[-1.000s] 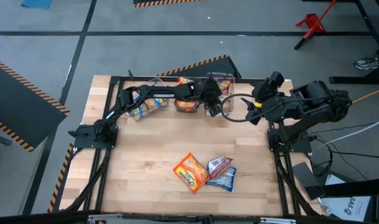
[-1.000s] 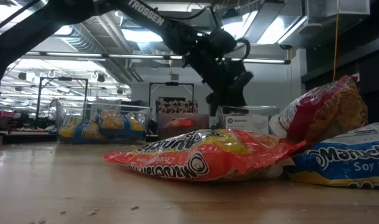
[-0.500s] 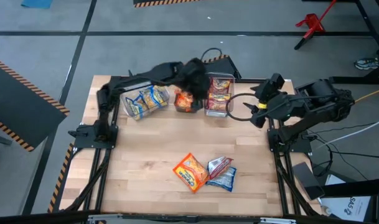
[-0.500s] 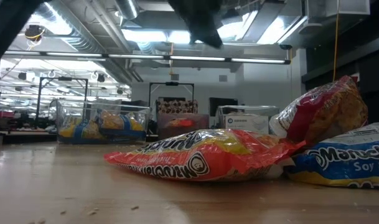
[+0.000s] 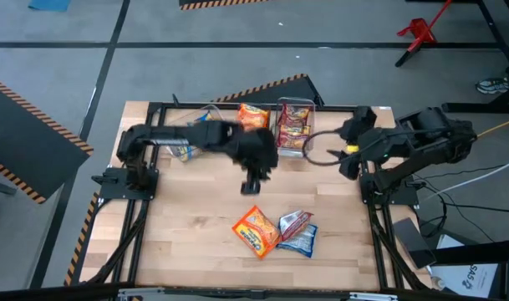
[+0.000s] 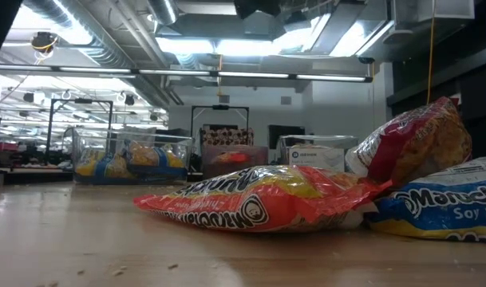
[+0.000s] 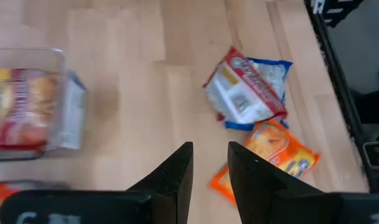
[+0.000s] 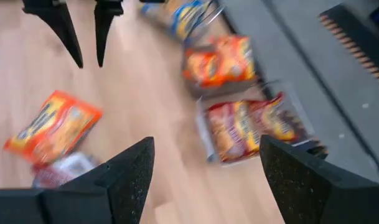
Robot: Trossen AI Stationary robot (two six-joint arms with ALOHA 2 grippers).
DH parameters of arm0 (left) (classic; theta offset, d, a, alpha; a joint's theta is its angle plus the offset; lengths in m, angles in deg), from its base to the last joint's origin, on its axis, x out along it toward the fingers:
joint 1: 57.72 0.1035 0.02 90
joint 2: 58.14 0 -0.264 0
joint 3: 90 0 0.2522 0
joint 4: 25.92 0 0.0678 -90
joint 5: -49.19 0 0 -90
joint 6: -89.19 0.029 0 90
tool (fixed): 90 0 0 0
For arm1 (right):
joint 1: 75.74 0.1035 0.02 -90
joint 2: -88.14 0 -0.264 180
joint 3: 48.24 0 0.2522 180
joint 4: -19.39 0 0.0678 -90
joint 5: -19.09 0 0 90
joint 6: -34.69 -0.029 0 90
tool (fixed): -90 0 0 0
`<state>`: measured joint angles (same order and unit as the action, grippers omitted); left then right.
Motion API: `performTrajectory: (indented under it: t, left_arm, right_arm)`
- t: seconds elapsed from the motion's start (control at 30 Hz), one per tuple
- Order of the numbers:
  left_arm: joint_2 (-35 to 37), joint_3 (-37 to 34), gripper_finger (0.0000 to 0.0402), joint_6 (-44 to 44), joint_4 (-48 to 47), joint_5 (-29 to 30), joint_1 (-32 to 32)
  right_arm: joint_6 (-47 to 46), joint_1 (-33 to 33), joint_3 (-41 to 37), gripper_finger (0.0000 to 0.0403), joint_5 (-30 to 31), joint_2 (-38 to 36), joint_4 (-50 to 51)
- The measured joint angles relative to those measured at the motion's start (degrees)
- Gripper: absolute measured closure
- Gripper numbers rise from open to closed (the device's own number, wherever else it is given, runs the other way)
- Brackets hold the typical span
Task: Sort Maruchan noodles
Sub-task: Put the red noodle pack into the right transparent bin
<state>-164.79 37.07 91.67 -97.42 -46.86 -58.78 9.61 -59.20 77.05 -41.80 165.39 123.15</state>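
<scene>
Three noodle packets lie loose on the table near its near edge: an orange one (image 5: 256, 230) (image 6: 258, 199), a red-and-silver one (image 5: 293, 223) (image 7: 245, 93) leaning on a blue one (image 5: 301, 242) (image 6: 438, 209). More packets sit in three clear bins at the far edge: blue-and-yellow (image 5: 185, 149), orange (image 5: 252, 115), red (image 5: 294, 127). My left gripper (image 5: 252, 182) (image 7: 210, 168) hangs open over mid-table, between bins and loose packets, touching nothing. My right gripper (image 5: 341, 155) (image 8: 208, 168) waits wide open above the table's right side, beside the red bin.
Bare wood lies between the bins and the loose packets and across the table's left half (image 5: 179, 226). A black frame rail (image 5: 237, 104) runs along the table's edges. The right arm's cable loop (image 5: 321, 146) hangs near the red bin.
My left gripper has lifted away from the bins at the far edge, rising out of the low view, and has swung toward the near edge, ending over mid-table short of the loose packets. The packets have stayed put.
</scene>
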Motion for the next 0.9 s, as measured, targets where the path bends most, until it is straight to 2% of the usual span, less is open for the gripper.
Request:
performTrajectory:
  t: [0.2, 0.3, 0.4, 0.53, 0.63, 0.8, 0.9]
  left_arm:
    - [-0.06, -9.76, 0.0307, -14.90, 11.14, 5.86, -7.66]
    - [-0.04, -15.25, 0.0307, -23.82, 20.23, 11.05, -11.33]
    - [-0.08, -20.37, 0.0307, -30.97, 29.77, 16.36, -14.54]
    - [-0.06, -25.30, 0.0307, -36.91, 37.05, 20.95, -17.61]
    - [-0.06, -28.13, 0.0309, -42.91, 40.93, 22.24, -18.93]
    - [-0.06, -29.44, 0.0309, -49.21, 42.62, 22.38, -20.48]
    - [-0.06, -29.50, 0.0310, -50.01, 42.54, 22.37, -21.14]
  right_arm:
    - [0.00, 2.02, -9.40, 0.0125, -6.92, -3.36, -0.11]
    - [-2.26, 5.68, -18.85, 0.0125, -5.99, -7.86, -0.98]
    - [-7.73, 10.35, -30.59, 0.0125, -5.92, -13.77, -5.92]
    - [-14.41, 16.42, -46.59, 0.0125, -4.46, -20.95, -19.53]
    - [-17.52, 20.24, -58.31, 0.0125, -4.19, -24.46, -31.33]
    - [-18.07, 22.10, -73.49, 0.0125, -4.44, -23.21, -51.72]
    - [-18.35, 22.08, -78.38, 0.0125, -4.66, -20.88, -58.19]
